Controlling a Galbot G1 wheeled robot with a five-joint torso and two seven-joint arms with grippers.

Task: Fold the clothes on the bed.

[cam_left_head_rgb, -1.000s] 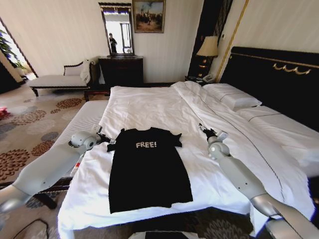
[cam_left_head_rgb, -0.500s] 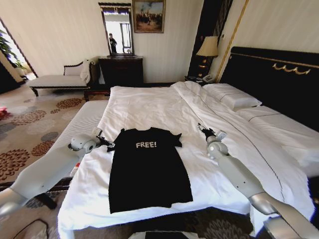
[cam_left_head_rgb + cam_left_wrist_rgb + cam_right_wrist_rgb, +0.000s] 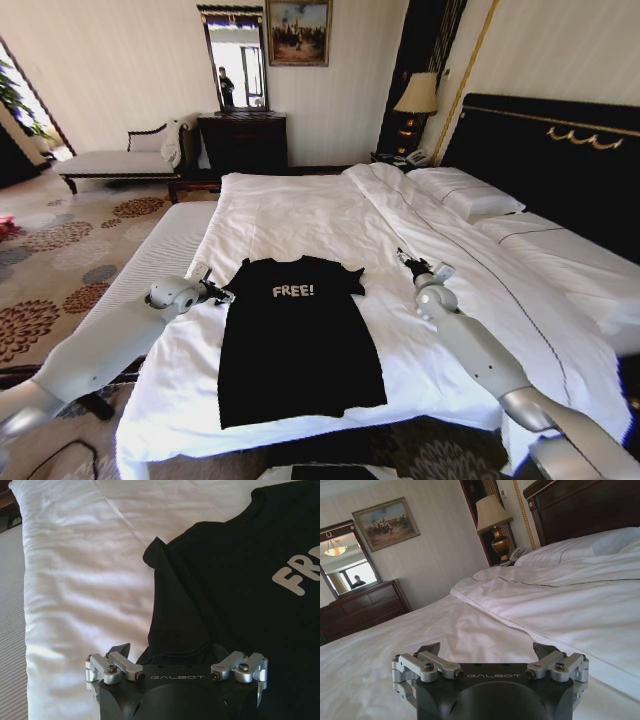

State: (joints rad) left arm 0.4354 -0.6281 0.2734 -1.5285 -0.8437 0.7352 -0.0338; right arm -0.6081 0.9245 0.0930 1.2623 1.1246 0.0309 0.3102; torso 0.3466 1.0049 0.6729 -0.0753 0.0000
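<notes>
Left hand (image 3: 176,652) (spread) over T-shirt (image 3: 240,580) sleeve.

In the left wrist view the black cotton T-shirt (image 3: 235,580) runs off the right edge, so its white chest lettering (image 3: 297,575) is cut to "FR". The left gripper (image 3: 176,652) sits at the bottom centre there, its far fingertip faint against the dark shirt fabric. In the head view the large white-sheeted bed (image 3: 560,270) is clipped at the right edge, and its near corner drops out of the bottom. The mirror (image 3: 237,62) at upper centre holds a figure too small to make out.
</notes>
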